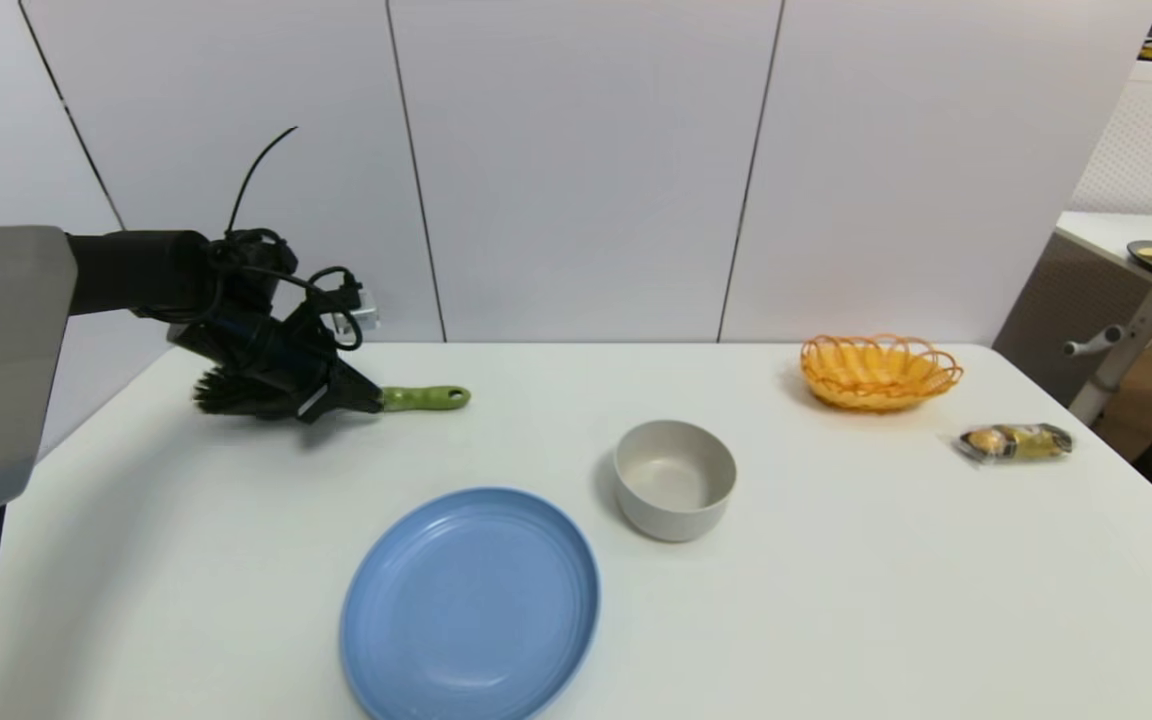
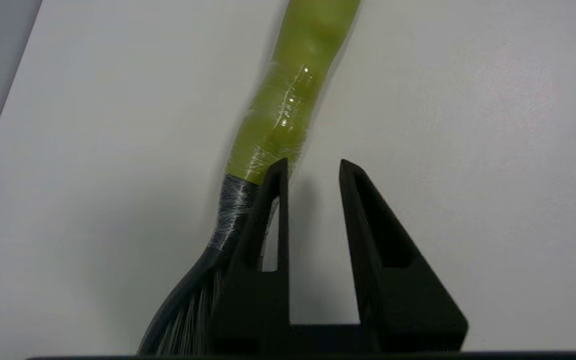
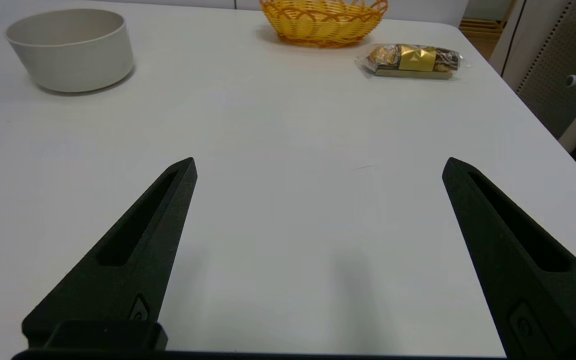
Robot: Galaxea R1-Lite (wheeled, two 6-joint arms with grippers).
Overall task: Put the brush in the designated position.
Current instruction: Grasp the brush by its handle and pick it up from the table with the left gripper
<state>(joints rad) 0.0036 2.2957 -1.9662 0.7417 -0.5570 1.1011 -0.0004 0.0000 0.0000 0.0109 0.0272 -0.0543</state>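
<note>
The brush lies on the white table at the far left, black bristles toward the table's left edge and lime-green handle pointing toward the middle. My left gripper hovers over its dark neck. In the left wrist view the left gripper is open by a narrow gap that shows only bare table. The brush neck runs beside and beneath one finger, not between the two. My right gripper is wide open and empty, low over the table's right side and outside the head view.
A blue plate lies front and centre, with a grey bowl just behind it to the right. An orange wicker basket stands at the back right, and a wrapped snack lies near the right edge.
</note>
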